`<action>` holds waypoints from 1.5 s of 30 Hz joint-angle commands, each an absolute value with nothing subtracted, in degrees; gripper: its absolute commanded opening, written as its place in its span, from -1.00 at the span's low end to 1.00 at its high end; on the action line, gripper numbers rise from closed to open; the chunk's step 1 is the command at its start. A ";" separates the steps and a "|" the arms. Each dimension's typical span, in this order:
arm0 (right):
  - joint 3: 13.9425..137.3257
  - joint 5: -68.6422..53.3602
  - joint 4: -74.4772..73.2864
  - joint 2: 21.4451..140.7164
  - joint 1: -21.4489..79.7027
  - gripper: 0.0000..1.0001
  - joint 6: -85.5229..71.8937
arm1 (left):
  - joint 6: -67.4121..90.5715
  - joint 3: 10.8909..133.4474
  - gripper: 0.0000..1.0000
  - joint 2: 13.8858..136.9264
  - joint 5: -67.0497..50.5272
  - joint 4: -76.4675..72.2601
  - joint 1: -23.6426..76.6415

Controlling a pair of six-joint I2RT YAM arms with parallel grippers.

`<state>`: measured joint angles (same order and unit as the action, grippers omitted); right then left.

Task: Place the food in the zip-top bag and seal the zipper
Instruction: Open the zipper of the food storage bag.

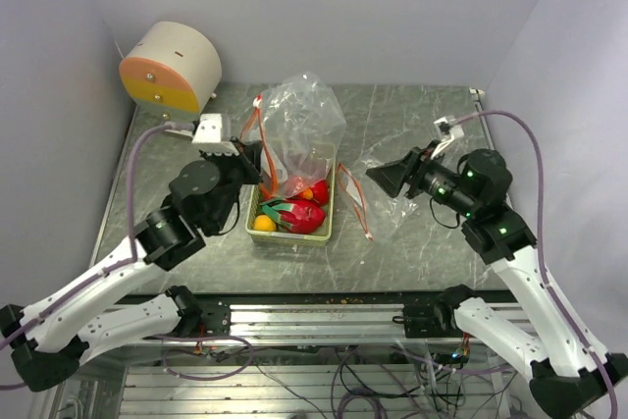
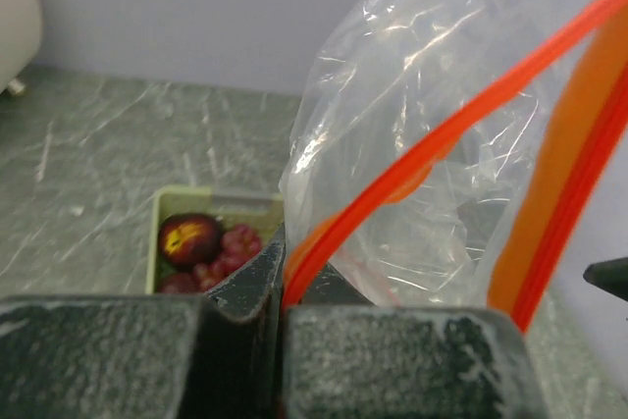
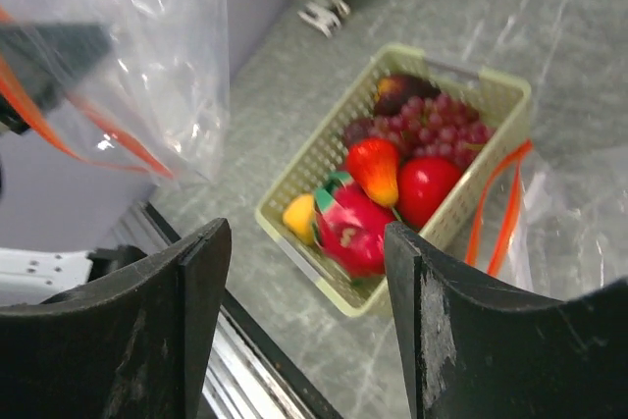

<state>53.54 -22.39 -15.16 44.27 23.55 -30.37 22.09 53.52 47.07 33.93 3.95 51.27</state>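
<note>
My left gripper [image 1: 253, 160] [image 2: 285, 287] is shut on the orange zipper edge [image 2: 412, 159] of a clear zip-top bag [image 1: 299, 125] [image 2: 422, 144], which it holds up over the pale green tray [image 1: 332, 205] [image 3: 324, 144]. The food lies in the tray: dragon fruit [image 1: 302, 215] [image 3: 358, 233], red apple [image 3: 427, 188], grapes [image 3: 442, 120] [image 2: 231, 252], a dark fruit [image 3: 402, 90] [image 2: 188, 239], an orange-yellow piece [image 1: 264, 224] [image 3: 299, 215]. My right gripper [image 1: 385, 179] [image 3: 304, 242] hangs open right of the tray, with nothing between its fingers.
A second clear bag with an orange strip [image 1: 412, 208] [image 3: 569, 233] lies flat on the table right of the tray, under my right gripper. A round beige and orange drum [image 1: 169, 68] stands at the back left. Walls close in three sides; a metal rail [image 1: 324, 316] runs along the front.
</note>
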 commanded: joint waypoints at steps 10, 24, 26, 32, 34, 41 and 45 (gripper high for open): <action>53.85 -9.36 -9.27 54.05 44.04 0.25 -26.65 | 26.73 57.24 -0.86 63.91 37.34 8.41 51.21; 55.55 8.38 -0.16 65.07 54.92 0.26 -25.89 | 26.88 57.32 -0.86 67.79 35.13 3.92 51.21; 55.91 8.86 0.65 66.43 55.33 0.26 -26.17 | 26.72 57.30 -0.86 67.72 35.38 3.98 51.28; 57.04 16.48 0.94 69.07 56.85 0.24 -25.95 | 26.49 57.30 -0.86 66.53 34.66 4.46 51.24; 56.97 18.39 1.53 69.72 57.42 0.16 -26.03 | 26.49 57.11 -0.86 65.96 34.40 4.54 51.22; 56.96 29.43 2.64 71.27 59.09 -0.39 -26.66 | 27.00 55.30 -0.87 63.31 30.49 5.23 51.22; 57.04 42.95 -3.02 69.84 59.25 -0.65 -29.50 | 26.56 55.87 -0.86 59.86 33.04 14.22 51.22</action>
